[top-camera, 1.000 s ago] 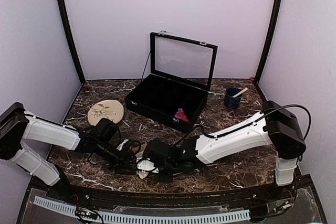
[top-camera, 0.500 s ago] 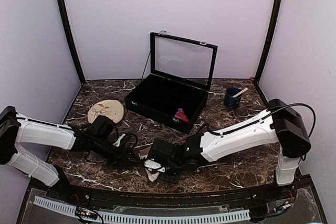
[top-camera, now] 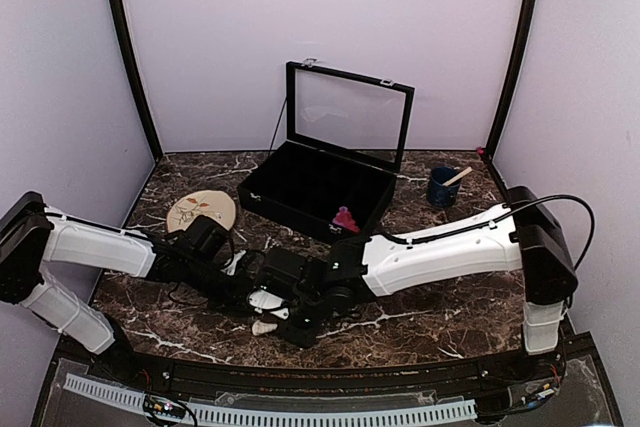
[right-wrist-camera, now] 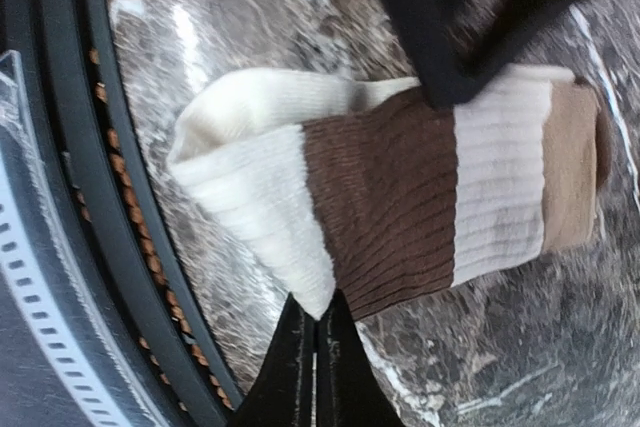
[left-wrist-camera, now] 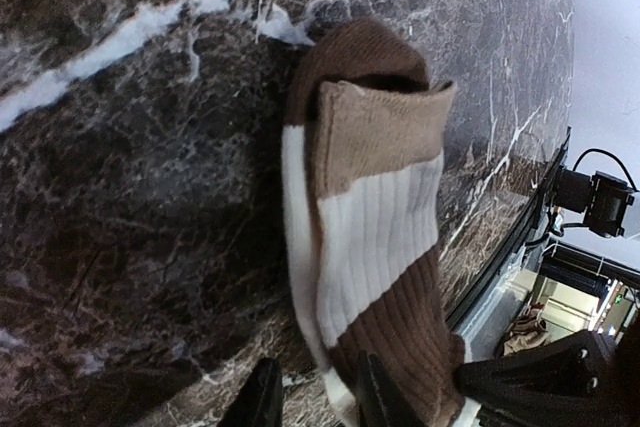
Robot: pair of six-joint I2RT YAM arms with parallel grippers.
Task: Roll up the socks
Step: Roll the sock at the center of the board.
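Note:
A cream-beige sock with dark brown bands [left-wrist-camera: 375,247] lies folded flat on the marble near the front edge, its tan cuff [left-wrist-camera: 380,132] farthest from my left wrist. My left gripper [left-wrist-camera: 316,375] stands over the sock's brown end, its fingers apart with the white edge between them and a gap on one side. My right gripper [right-wrist-camera: 318,309] is shut, pinching the sock's [right-wrist-camera: 400,197] cream corner. From above, both grippers meet over the sock [top-camera: 264,301], left gripper [top-camera: 245,287], right gripper [top-camera: 278,319]. A magenta-pink sock [top-camera: 346,219] lies in the black box.
The open black box with a glass lid [top-camera: 300,202] stands behind the arms. A round beige plate [top-camera: 201,213] is at the left and a blue cup with a wooden stick [top-camera: 442,187] at the back right. The table's front rail [right-wrist-camera: 60,197] runs close beside the sock.
My right arm has moved slightly left, taking the sock's cream end with it. My left gripper has come in over the sock and its jaws have narrowed.

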